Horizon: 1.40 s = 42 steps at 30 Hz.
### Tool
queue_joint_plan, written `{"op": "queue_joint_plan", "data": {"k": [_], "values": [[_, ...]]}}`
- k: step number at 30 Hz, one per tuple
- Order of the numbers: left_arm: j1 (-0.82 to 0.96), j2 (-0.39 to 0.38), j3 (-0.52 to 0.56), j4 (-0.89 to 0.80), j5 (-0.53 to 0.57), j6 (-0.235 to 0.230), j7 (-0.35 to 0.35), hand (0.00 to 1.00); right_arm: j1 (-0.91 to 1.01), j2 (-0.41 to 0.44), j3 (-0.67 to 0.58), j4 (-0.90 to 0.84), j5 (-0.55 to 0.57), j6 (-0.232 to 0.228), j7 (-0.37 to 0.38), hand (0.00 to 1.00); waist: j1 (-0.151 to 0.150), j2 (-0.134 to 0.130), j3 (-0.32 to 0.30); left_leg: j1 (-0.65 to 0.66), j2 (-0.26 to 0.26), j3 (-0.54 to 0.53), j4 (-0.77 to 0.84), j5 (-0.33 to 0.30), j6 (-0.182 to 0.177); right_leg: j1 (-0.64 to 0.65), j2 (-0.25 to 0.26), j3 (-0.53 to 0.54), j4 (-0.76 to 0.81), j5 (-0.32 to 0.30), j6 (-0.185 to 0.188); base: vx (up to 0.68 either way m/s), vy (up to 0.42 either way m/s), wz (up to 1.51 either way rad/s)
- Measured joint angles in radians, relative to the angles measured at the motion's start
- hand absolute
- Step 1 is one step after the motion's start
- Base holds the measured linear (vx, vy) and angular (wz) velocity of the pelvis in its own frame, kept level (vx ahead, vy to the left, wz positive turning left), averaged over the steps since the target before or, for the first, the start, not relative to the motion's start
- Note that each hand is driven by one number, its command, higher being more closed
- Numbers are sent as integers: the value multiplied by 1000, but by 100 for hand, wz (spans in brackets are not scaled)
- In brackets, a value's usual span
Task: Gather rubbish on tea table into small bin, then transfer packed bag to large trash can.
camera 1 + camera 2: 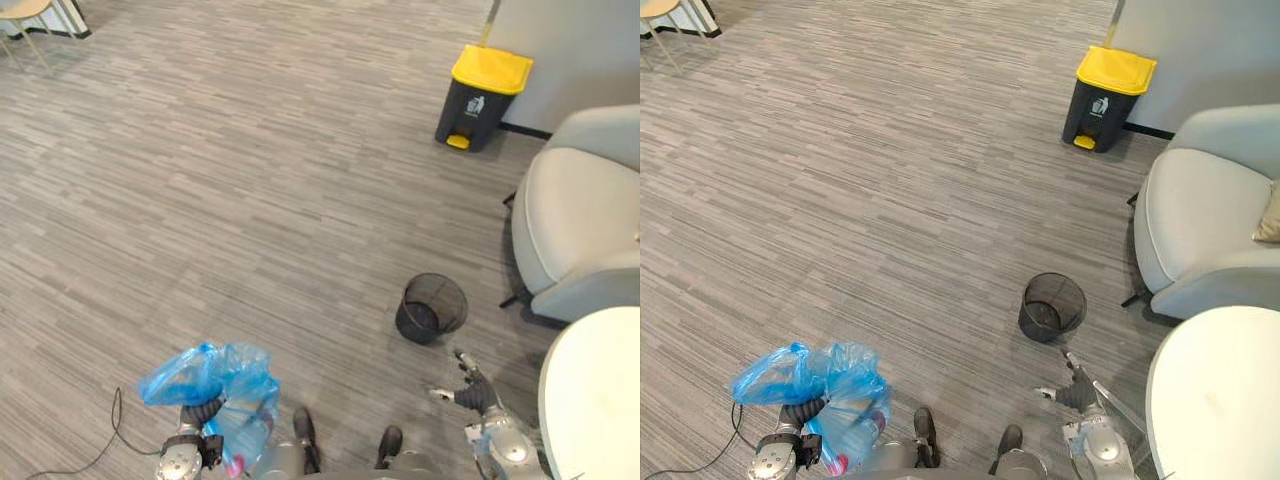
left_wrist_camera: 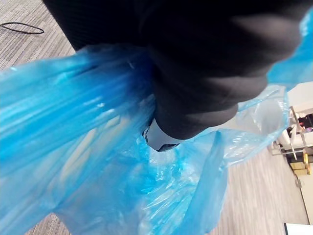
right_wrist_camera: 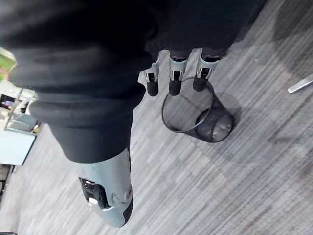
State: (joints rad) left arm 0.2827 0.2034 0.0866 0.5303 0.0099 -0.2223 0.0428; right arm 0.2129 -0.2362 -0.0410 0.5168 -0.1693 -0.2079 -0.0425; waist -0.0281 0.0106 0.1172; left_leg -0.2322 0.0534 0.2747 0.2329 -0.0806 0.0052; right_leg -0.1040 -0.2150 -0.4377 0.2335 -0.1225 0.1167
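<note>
A blue plastic bag (image 1: 215,385) hangs bunched above the floor at the lower left, with some rubbish showing through it. My left hand (image 1: 200,412) is shut on its gathered top. In the left wrist view the bag's folds (image 2: 98,161) wrap round the hand (image 2: 195,63) and hide the fingers. My right hand (image 1: 470,392) is at the lower right, fingers (image 3: 173,81) straight and holding nothing, just short of the small black mesh bin (image 1: 432,308). That bin stands upright on the floor. The large trash can (image 1: 483,95), dark with a yellow lid, stands far off by the wall.
A pale armchair (image 1: 580,220) stands at the right, close behind the mesh bin. The white round table (image 1: 600,390) fills the lower right corner. Chair legs (image 1: 25,30) show at the far top left. Open grey carpet lies between me and the trash can.
</note>
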Motion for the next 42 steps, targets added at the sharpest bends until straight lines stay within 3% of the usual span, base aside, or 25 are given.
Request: {"op": "queue_joint_plan", "data": {"k": [2, 4, 8, 12, 14, 16, 17, 19, 20, 22, 24, 27, 28, 29, 30, 31, 32, 33, 34, 35, 36, 38, 39, 40, 42], "values": [[-1, 9, -20, -9, 1, 1, 1, 100, 7, 18, 3, -7, 0, 1, 0, 0, -6, -19, 16, -4, -27, -22, 83, -71, 18, -34, -44, 75, 153, -59, -38, 204, 125, 24], [-13, 14, -39, -10, 1, 3, 1, 100, 10, 37, 4, -14, -1, 11, 0, 0, -16, -9, 37, 15, -18, -48, 115, -106, 40, -137, -39, 187, 347, -80, -49, 239, 96, 21], [-59, 25, -38, -9, 1, 7, 4, 100, 6, 43, 10, -14, -2, 20, 0, 0, -26, -11, 66, 95, -7, -69, 71, -137, 27, -235, 33, 196, 262, -108, -49, 283, -7, 12], [-92, 28, -39, -7, 4, 7, 4, 100, -3, 40, 8, -14, -41, 21, -3, 0, -54, -26, 70, 207, -3, -88, 10, -167, -43, -286, 96, 192, 2, 35, -65, 404, -103, 26], [-94, 31, -37, -8, 7, 7, 4, 100, -4, 41, 8, -16, -51, 21, -2, 0, -71, -32, 65, 245, 4, -112, 9, -200, -86, -310, 87, 191, 47, 76, -104, 575, -229, 45], [-80, 18, -37, -9, 7, 7, 5, 100, 18, 35, 11, -39, -62, 23, -2, 0, -67, -5, 55, 262, 56, -110, 56, -232, -126, -312, 115, 166, 130, 93, -138, 566, -271, 24], [-72, 1, -36, -11, 7, 8, 7, 100, 11, 35, 14, -46, -71, 23, -1, 0, -63, 14, 65, 207, 117, -93, 236, -228, -134, -287, 154, 159, 152, 57, -173, 576, -294, -30], [-32, -35, -34, -16, 6, 10, 6, 100, 16, 28, 30, -107, -77, 23, -1, 0, -47, 46, 73, 88, 221, -86, 605, -129, -89, -208, 229, 177, 153, 7, -220, 596, -288, -71], [-16, -56, -38, -26, 5, 13, 5, 100, 17, 26, 37, -140, -76, 20, -5, 0, -25, 49, 77, 37, 255, -97, 781, -138, -84, -146, 273, 217, 137, -15, -242, 600, -232, -106], [-27, -75, -40, -40, 3, 17, 6, 100, 14, 31, 43, -162, -74, 20, -18, 0, -5, 28, 90, -46, 239, -121, 886, -144, -75, -46, 294, 268, 82, -29, -263, 620, -210, -85], [-25, -80, -42, -83, 3, 16, 3, 100, 12, 32, 47, -192, -67, 19, -22, 0, 21, 5, 101, -150, 179, -108, 774, -166, -39, 78, 305, 365, -23, -41, -272, 598, -129, -88], [-25, -80, -52, -103, 3, 14, 1, 100, -1, 28, 45, -181, -67, 20, -21, 0, 52, -2, 106, -226, 77, -176, 464, -156, -53, 148, 303, 461, -74, -68, -271, 446, 26, -108], [-23, -79, -53, -106, 3, 15, 1, 100, -12, 27, 47, -167, -67, 19, -21, 0, 57, 3, 104, -234, 35, -245, 255, -116, -105, 177, 301, 506, -86, -94, -255, 507, 124, -105], [-22, -81, -54, -106, 3, 15, 2, 100, -23, 19, 46, -138, -68, 19, -22, 0, 58, 3, 101, -233, 10, -285, 88, -77, -118, 203, 303, 545, -97, -125, -244, 520, 144, -103], [-21, -81, -55, -106, 3, 15, 2, 100, -24, 14, 45, -118, -68, 21, -22, 0, 57, 12, 94, -234, 2, -297, 49, -65, -108, 219, 302, 565, -95, -150, -230, 726, 249, -114], [-9, -78, -57, -107, 4, 15, 3, 100, -7, 9, 43, -90, -69, 24, -21, 0, 71, -1, 56, -246, -13, -293, 76, -13, -73, 235, 283, 612, -48, -229, -201, 678, 233, -99], [-2, -74, -56, -107, 4, 16, 4, 100, 2, 17, 42, -88, -69, 28, -22, 0, 73, -22, 43, -240, -23, -272, 101, 14, -71, 234, 262, 624, -10, -257, -180, 894, 258, -114], [3, -73, -57, -108, 4, 17, 5, 100, 15, 26, 43, -89, -69, 28, -21, 0, 72, -43, 27, -236, -26, -237, 143, 43, -48, 202, 247, 628, 105, -285, -133, 781, 189, -96], [-3, -65, -59, -112, 3, 18, 5, 100, 12, 51, 42, -80, -69, 28, -21, 0, 59, -76, 32, -199, -39, -204, 219, 5, -9, 87, 222, 593, 435, -250, -7, 766, 174, -81], [-7, -60, -60, -112, 3, 19, 5, 100, 11, 59, 42, -74, -69, 28, -20, 0, 50, -82, 37, -174, -41, -195, 228, -25, -2, 43, 210, 578, 549, -204, 66, 722, 184, -50], [-21, -48, -64, -110, 3, 25, 5, 100, 13, 73, 41, -68, -69, 31, -21, 0, 27, -94, 43, -120, -55, -187, 243, -69, 11, -34, 182, 549, 750, -163, 94, 571, 141, -8], [-39, -41, -70, -117, 3, 32, 16, 100, 14, 75, 43, -66, -67, 38, -20, 0, 12, -72, 59, 44, -46, -170, 193, -114, 40, -125, 140, 447, 891, -193, -33, 754, 188, -29], [-39, -41, -70, -135, 3, 31, 26, 100, 12, 74, 43, -68, -66, 37, -20, 0, 13, -49, 64, 120, -28, -161, 145, -129, 42, -167, 139, 405, 875, -200, -60, 771, 169, -60], [-41, -38, -64, -158, 2, 30, 28, 100, 9, 74, 43, -73, -65, 35, -20, 0, 12, -27, 68, 179, -17, -159, 100, -144, 41, -216, 141, 362, 838, -204, -66, 482, 73, -38], [-73, -23, -45, -166, 1, 14, 28, 100, 6, 72, 39, -64, -44, 28, -19, 0, -7, -26, 65, 274, -13, -170, 11, -165, 35, -340, 142, 299, 605, -197, -60, 646, 15, 13]]}}
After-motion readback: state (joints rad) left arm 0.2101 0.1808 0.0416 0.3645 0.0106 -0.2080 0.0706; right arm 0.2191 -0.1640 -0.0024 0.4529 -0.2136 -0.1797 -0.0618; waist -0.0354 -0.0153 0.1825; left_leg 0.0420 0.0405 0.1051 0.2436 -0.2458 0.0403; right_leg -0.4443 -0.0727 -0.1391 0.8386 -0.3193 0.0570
